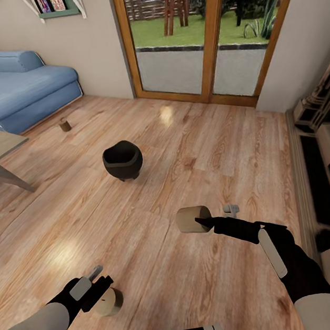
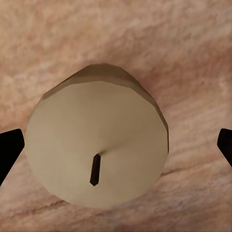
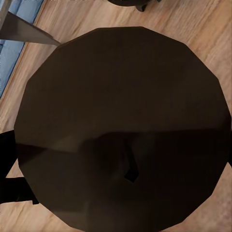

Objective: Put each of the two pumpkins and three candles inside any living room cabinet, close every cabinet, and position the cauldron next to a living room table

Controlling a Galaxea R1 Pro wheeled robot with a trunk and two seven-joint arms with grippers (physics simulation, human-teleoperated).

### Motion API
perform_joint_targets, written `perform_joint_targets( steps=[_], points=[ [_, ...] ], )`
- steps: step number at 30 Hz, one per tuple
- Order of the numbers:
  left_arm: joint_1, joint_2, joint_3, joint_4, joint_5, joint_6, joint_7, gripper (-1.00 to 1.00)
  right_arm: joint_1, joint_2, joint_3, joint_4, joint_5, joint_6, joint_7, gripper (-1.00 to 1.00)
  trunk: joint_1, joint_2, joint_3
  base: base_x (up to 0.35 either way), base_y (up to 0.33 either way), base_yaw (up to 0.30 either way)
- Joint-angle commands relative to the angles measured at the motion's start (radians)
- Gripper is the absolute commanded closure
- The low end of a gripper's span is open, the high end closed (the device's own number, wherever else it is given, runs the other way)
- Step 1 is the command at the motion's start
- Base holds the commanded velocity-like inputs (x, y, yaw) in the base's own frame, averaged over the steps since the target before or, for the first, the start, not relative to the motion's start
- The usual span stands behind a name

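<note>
Carrying a candle [image 1: 193, 219], the right gripper [image 1: 206, 221] is closed; the open left gripper [image 1: 99, 287], straddling another candle [image 2: 96, 150], could topple it.

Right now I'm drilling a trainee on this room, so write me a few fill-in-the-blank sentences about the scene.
1. The cauldron stands on the ___ floor.
2. The candle at the right end effector is raised off the floor; the candle below the left end effector is ___ in colour.
3. The sofa is ___.

Missing: wooden; beige; blue
</note>
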Motion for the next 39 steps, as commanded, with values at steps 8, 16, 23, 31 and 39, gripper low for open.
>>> perform_joint_targets(
  steps=[8,16,23,31,39],
  points=[
    [0.000,0.003,0.001,0.001,0.001,-0.003,0.000,-1.00,0.000,0.000,0.000,0.000,-0.001,0.000,-0.001,1.00,0.000,0.000,0.000,0.000,0.000,0.000],
    [0.000,0.003,0.001,0.002,0.002,-0.003,0.000,-1.00,0.000,0.000,0.000,0.000,-0.001,0.000,-0.001,1.00,0.002,-0.001,-0.015,0.000,0.000,0.000],
    [0.000,0.023,0.002,0.001,0.002,-0.003,0.000,-1.00,0.000,0.000,0.000,0.000,-0.001,0.000,-0.001,1.00,0.002,-0.001,-0.019,0.000,0.000,0.000],
    [0.000,0.024,0.002,0.001,0.002,-0.003,0.000,-1.00,0.000,0.000,0.000,0.000,-0.001,0.000,-0.001,1.00,0.004,-0.002,-0.039,0.000,0.000,0.000],
    [0.000,0.018,0.000,0.000,0.000,-0.003,-0.001,-1.00,0.000,0.000,0.000,0.000,-0.001,0.000,-0.001,1.00,0.004,-0.002,-0.039,0.000,0.000,0.000]
  ],
)
